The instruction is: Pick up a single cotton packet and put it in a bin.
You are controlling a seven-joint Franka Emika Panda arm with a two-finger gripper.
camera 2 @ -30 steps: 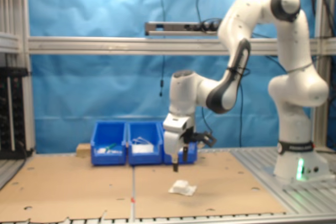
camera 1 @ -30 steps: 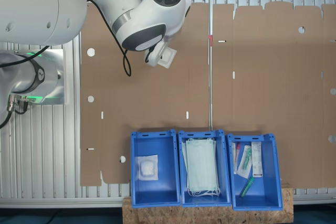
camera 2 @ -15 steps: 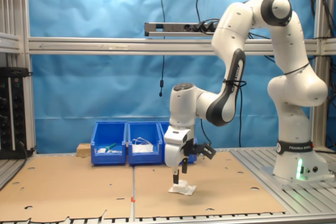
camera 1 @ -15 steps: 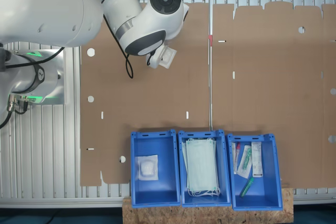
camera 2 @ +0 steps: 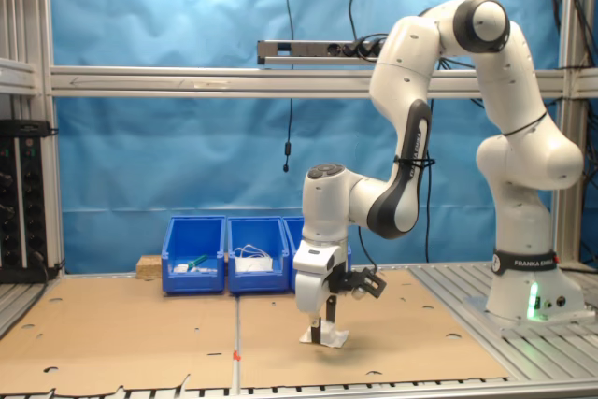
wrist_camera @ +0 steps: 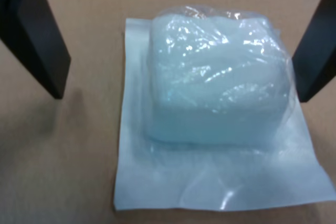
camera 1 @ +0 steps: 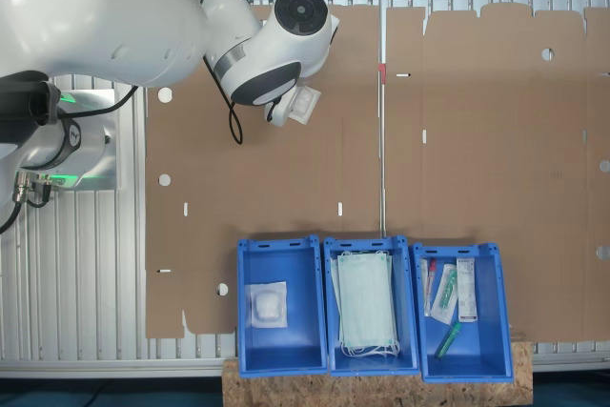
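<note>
— Where's the cotton packet (wrist_camera: pixel 218 103)?
— Flat on the cardboard counter (camera 1: pixel 477 121), far from the bins, between wide-open jaws.
— How will it handle?
— Probably light, soft and crinkly; pinch the raised pad, not the thin border.

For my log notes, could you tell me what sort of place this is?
Probably a robotics lab test cell: a white arm mounted on an aluminium-profile bench, a cardboard work surface, and a blue backdrop behind three blue bins.
</note>
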